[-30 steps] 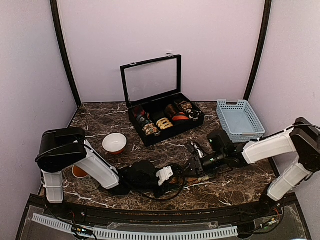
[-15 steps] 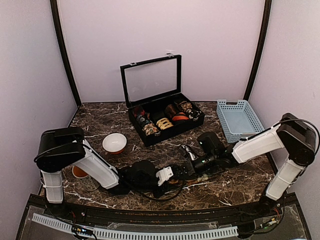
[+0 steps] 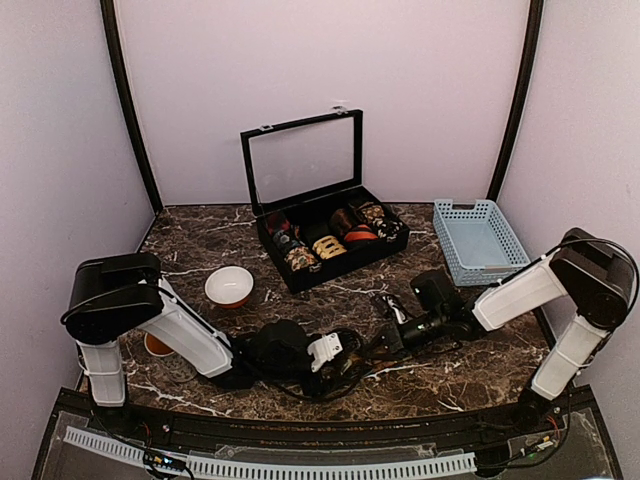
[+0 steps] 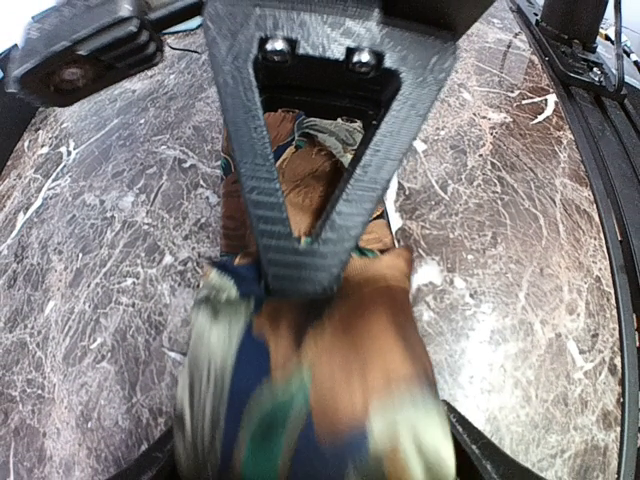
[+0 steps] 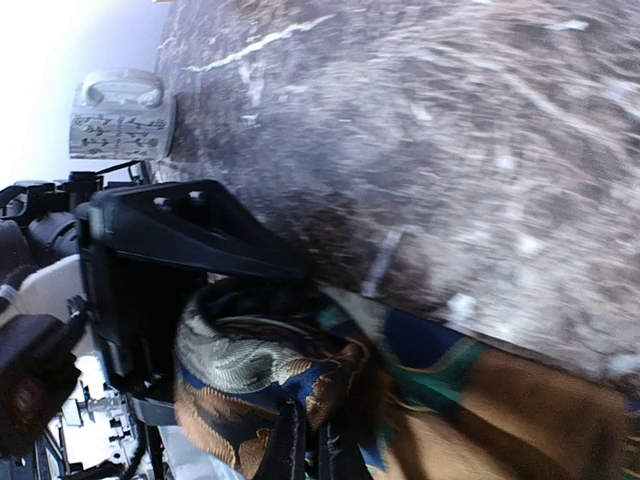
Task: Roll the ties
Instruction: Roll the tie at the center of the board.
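Only my right jaws are clamped on the half-wound tie (image 4: 345, 335), so I'd keep it taut, edges aligned, rolling snugly along the desk (image 3: 450, 385).

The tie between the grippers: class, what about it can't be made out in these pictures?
Left wrist: the tie's near end is blurred; a finger covers the middle.
Top external: it is tiny and dark, largely covered by the left gripper and right gripper.
Right wrist: its tail runs off the bottom-right edge; length unknown.
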Tool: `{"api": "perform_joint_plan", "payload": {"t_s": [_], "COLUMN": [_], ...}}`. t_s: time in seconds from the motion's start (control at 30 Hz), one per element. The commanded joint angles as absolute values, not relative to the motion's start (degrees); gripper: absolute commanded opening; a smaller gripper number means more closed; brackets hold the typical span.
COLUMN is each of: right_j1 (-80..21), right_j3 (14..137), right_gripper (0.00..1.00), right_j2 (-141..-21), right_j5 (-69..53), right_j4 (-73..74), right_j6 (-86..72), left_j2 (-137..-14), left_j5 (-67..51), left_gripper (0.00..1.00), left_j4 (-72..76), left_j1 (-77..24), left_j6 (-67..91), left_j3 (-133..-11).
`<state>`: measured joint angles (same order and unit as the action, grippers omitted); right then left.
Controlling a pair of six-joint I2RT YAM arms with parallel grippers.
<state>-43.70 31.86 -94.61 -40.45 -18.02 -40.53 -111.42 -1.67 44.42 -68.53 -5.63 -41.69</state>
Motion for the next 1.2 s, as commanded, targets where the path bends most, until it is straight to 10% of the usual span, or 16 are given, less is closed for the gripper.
{"api": "perform_joint_plan", "payload": {"t_s": [0.0,0.57,0.87,1.17], "right_j1": [-42.0,-41.5,-41.6,-41.7], "right_j3": [28.4,26.6,27.6,31.2], "right_gripper": [0.0,0.0,0.0,0.41], "right_j2": [-96.9,-98.0,-94.8,-86.9], "right_j5": [-34.5,-31.9,-34.0,-41.0], "right_j4": [-10.1,-11.3,-12.3,-12.8], "right_j6": [-37.0,-37.6,-38.1,-41.6], "left_j2": [-109.0,-123.1,-121.6,-114.9], "left_j5": [-3.2,-1.6,-0.4,0.8], "left_gripper": [0.74,0.72,0.32,0.26], "left_j4": [48.1,65.7,53.8,30.6], "left_j1": [-68.7,-70.1,-70.1,-70.1], "left_j6": [-3.3,8.1,4.2,-3.5], "left_j3": [-39.6,-47.1,-47.1,-45.8]}}
